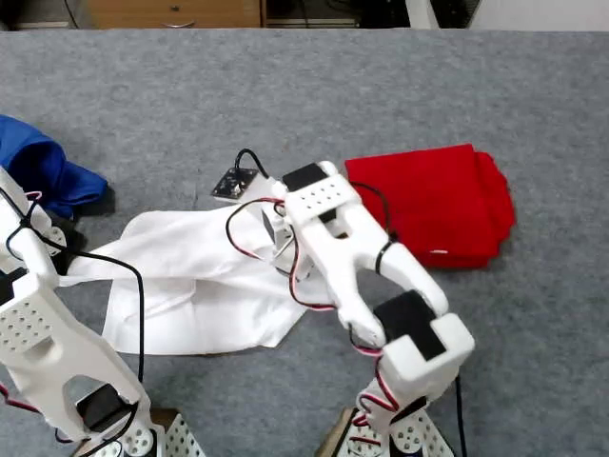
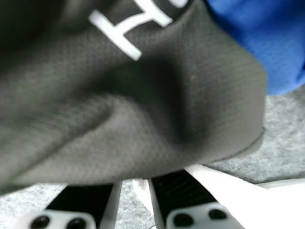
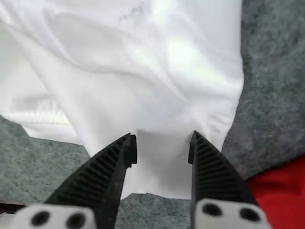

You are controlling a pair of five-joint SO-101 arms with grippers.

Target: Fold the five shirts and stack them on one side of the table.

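Note:
A white shirt (image 1: 200, 276) lies crumpled and spread left of the table's middle. A folded red shirt (image 1: 438, 205) rests to its right, and a blue shirt (image 1: 43, 171) is bunched at the left edge. My right gripper (image 1: 278, 238) hovers low over the white shirt's right part; in the right wrist view it (image 3: 162, 143) is open, its fingers astride the white cloth (image 3: 143, 71) near its edge. My left gripper (image 1: 52, 252) sits at the white shirt's stretched left sleeve and looks shut on it (image 2: 138, 183). A black shirt (image 2: 119, 95) with white print lies in front of it, with the blue shirt (image 2: 267, 38) beyond.
Grey felt covers the table (image 1: 381, 86); its far strip and right edge are bare. The small black part on a cable (image 1: 233, 181) just beyond the white shirt is my right wrist camera. A wooden cabinet (image 1: 171, 11) stands past the far edge.

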